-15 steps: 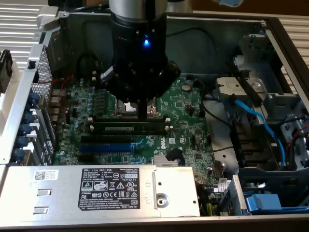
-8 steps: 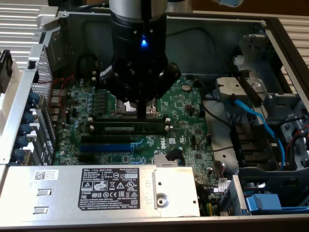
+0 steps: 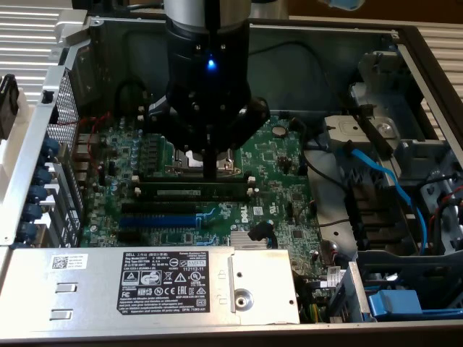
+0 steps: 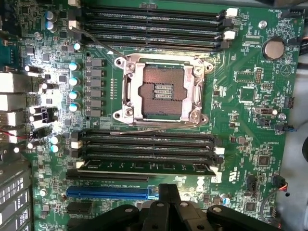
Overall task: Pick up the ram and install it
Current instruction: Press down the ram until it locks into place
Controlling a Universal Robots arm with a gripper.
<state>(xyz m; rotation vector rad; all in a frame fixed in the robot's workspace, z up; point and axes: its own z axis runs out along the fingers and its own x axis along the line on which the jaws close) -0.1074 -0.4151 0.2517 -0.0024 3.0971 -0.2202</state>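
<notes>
gripper closed, empty, pressed on ram beneath | risk: ram left half-seated if pushed off-centre | board flexed

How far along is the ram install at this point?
Done: the ram already stands in the memory slot beside the blue slot. In hand: the shut gripper is right over the ram's top edge, holding nothing. Left: full seating is unconfirmed; I cannot tell whether the end latches have closed.

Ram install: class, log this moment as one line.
gripper: shut, empty | ram: seated in memory slot beside CPU socket | gripper above ram
</notes>
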